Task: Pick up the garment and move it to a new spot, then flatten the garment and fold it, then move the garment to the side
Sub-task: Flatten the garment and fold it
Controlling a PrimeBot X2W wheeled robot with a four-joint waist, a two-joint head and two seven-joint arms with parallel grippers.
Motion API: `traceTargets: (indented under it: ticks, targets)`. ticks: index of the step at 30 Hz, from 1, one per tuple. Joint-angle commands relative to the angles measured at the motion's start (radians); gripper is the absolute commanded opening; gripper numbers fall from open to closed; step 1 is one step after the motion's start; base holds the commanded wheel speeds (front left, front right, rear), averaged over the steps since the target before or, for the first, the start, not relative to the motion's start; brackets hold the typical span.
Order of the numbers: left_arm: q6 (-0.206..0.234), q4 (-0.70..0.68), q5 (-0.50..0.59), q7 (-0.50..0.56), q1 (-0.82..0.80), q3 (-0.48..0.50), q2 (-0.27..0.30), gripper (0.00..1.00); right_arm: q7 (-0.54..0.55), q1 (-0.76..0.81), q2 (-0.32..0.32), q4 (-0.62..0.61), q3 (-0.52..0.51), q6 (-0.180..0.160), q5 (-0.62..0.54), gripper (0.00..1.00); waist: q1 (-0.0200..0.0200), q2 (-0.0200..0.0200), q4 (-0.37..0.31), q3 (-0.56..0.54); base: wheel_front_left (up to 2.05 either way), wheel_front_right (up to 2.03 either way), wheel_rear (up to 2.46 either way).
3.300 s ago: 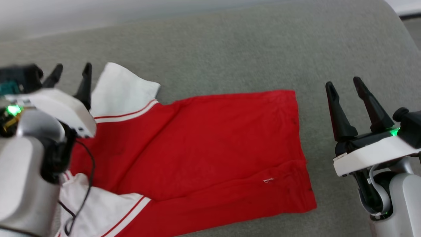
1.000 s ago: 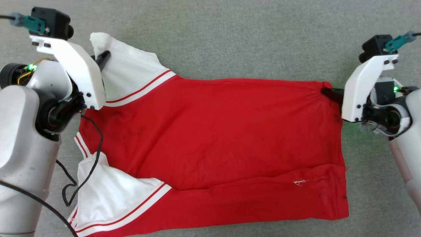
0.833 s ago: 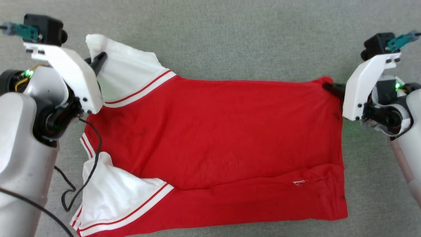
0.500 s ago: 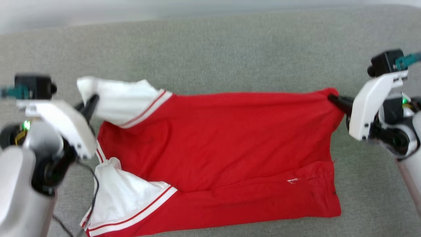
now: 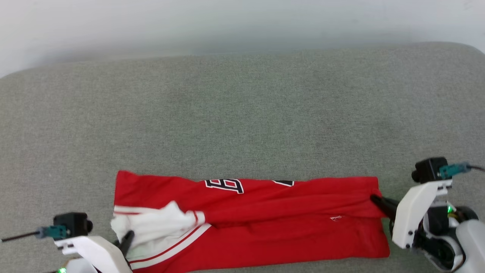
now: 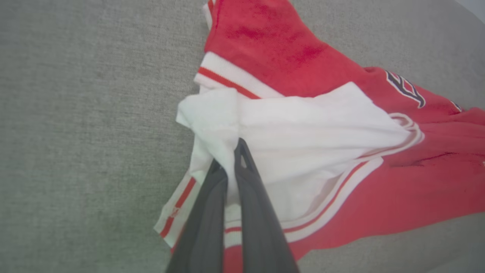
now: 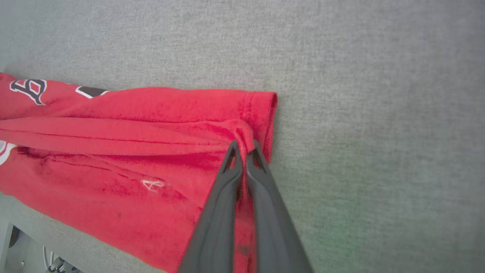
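The garment lies low on the grey surface as a long red band, its far half doubled over the near half, with dark lettering showing along the far fold. My left gripper is shut on the bunched white sleeve at the garment's left end; in the left wrist view the fingertips pinch white fabric. My right gripper is shut on the red hem at the right end; in the right wrist view the fingertips clamp a gathered red fold.
The grey padded surface stretches far beyond the garment to a rounded back edge under a pale wall. In the right wrist view, the surface's near edge with floor and cables sits at the bottom left corner.
Both grippers have drawn the garment's far edge toward me over its near half, so lettering now shows. The right gripper closed on the hem. The head camera has tilted up.
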Motion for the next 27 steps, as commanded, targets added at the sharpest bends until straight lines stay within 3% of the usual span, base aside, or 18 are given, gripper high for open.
traceTargets:
  ticks: [1, 3, 4, 5, 6, 9, 15, 20, 27]
  targets:
    - [0.002, 0.011, -0.006, -0.009, 0.018, -0.009, -0.016, 0.0, -0.017, 0.038, 0.011, -0.003, -0.013, 0.0, -0.011, 0.0, 0.0002, 0.0, 0.003, -0.005, 0.0, 0.0, 0.0]
    - [-0.005, 0.035, -0.017, -0.018, 0.033, -0.026, -0.046, 0.0, -0.029, 0.08, 0.031, -0.001, -0.026, 0.0, -0.018, 0.21, 0.0002, 0.0, 0.005, -0.009, 0.0, 0.0, 0.0]
    - [-0.011, 0.049, -0.02, -0.023, 0.04, -0.033, -0.058, 0.35, -0.034, 0.101, 0.04, 0.001, -0.032, 0.0, -0.023, 0.4, 0.0002, 0.0, 0.005, -0.012, 0.0, 0.0, 0.0]
    - [-0.013, 0.061, -0.022, -0.03, 0.043, -0.036, -0.067, 0.92, -0.04, 0.121, 0.051, 0.003, -0.037, 0.0, -0.023, 0.99, 0.0002, 0.0, 0.005, -0.014, 0.0, 0.0, 0.0]
    - [-0.018, 0.073, -0.022, -0.038, 0.042, -0.042, -0.076, 1.0, -0.045, 0.139, 0.062, 0.003, -0.042, 0.0, -0.027, 1.0, 0.0002, 0.0, 0.004, -0.017, 0.0, 0.0, 0.0]
    - [-0.025, 0.102, 0.011, -0.114, 0.03, -0.041, -0.091, 1.0, -0.109, 0.208, 0.092, -0.023, -0.072, -0.001, -0.051, 1.0, 0.0002, 0.0, -0.003, -0.032, 0.0, 0.0, 0.0]
    - [-0.002, 0.04, 0.093, -0.263, 0.0, -0.014, -0.085, 1.0, -0.168, 0.256, 0.087, -0.141, -0.126, 0.0, -0.092, 1.0, 0.0002, 0.0, -0.007, -0.058, 0.0, 0.0, 0.0]
    - [0.036, -0.038, 0.166, -0.371, -0.028, 0.002, -0.095, 1.0, -0.116, 0.274, 0.075, -0.249, -0.216, 0.0, -0.117, 1.0, 0.0002, 0.0, -0.008, -0.075, 0.0, 0.0, 0.0]
    - [0.09, -0.14, 0.286, -0.486, -0.068, -0.015, -0.104, 1.0, 0.045, 0.264, 0.06, -0.365, -0.339, 0.0, -0.169, 1.0, 0.0002, 0.0, 0.021, -0.062, 0.0, 0.0, 0.0]
